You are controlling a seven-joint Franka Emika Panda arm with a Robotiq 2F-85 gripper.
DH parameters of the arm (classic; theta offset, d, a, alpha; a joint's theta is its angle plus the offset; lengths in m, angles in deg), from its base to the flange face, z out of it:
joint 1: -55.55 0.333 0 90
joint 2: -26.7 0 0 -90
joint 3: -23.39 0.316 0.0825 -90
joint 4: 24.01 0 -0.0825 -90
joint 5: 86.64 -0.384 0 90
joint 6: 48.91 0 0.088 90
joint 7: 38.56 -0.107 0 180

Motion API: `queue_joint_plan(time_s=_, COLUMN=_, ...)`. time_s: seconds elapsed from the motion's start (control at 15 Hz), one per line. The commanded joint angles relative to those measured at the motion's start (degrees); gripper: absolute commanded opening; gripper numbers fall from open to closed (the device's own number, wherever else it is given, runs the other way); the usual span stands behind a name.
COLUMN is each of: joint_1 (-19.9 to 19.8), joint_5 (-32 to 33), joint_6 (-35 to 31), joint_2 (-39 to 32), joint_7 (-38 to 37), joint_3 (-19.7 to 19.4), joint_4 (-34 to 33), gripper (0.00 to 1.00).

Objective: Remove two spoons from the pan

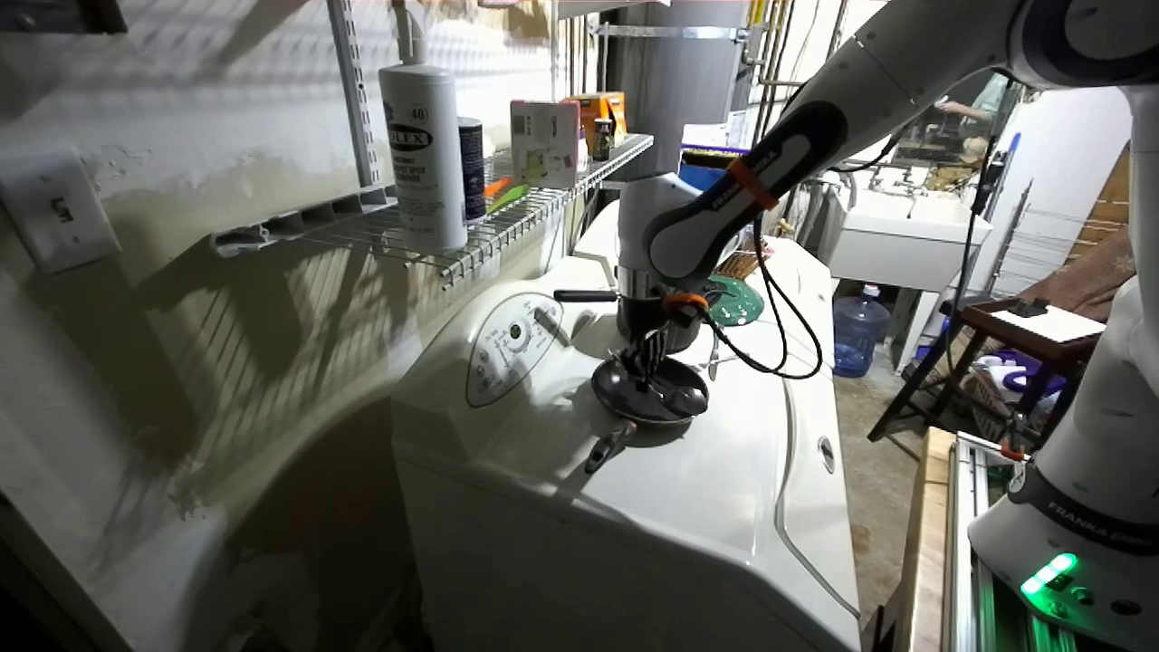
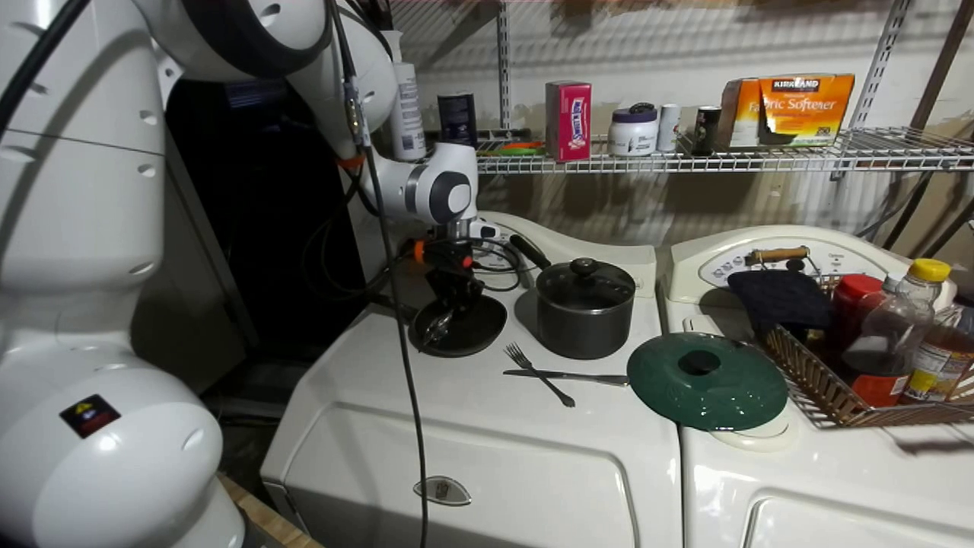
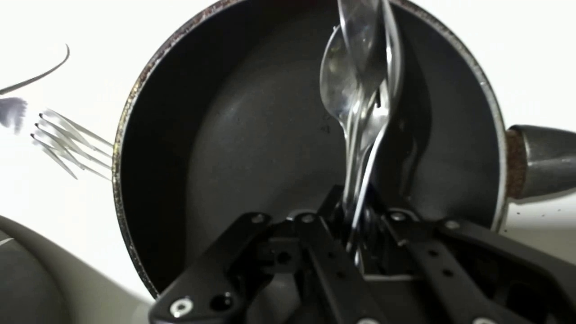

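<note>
The dark round pan (image 3: 261, 135) sits on the white machine top and shows in both exterior views (image 1: 608, 384) (image 2: 484, 326). Its handle (image 1: 608, 445) points away from the pot. My gripper (image 3: 360, 207) is low inside the pan, also in both exterior views (image 1: 645, 378) (image 2: 455, 303). It looks shut on the thin handles of the bundled shiny spoons (image 3: 338, 76). Their bowls overlap and stick out past the fingertips, towards the top of the wrist view. The spoons also show as bright shapes in an exterior view (image 2: 437, 329). The handle ends are hidden between the fingers.
A taller dark pot (image 2: 584, 327) with a glass lid stands close beside the pan. A fork (image 2: 542, 377) and a knife (image 2: 601, 377) lie crossed in front of it. A green lid (image 2: 708, 388) and a basket (image 2: 806, 388) with bottles are farther along. A wire shelf (image 2: 685, 163) hangs above.
</note>
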Motion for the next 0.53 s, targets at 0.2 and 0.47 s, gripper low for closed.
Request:
queue_joint_plan(time_s=0.2, joint_1=0.7, joint_5=1.4, joint_6=4.0, joint_2=0.9, joint_7=0.8, joint_3=-0.7, joint_4=-0.2, gripper=0.02)
queue_joint_plan(time_s=0.47, joint_1=1.1, joint_5=2.2, joint_6=4.6, joint_2=-0.9, joint_7=1.0, joint_3=-0.7, joint_4=-0.8, gripper=0.02)
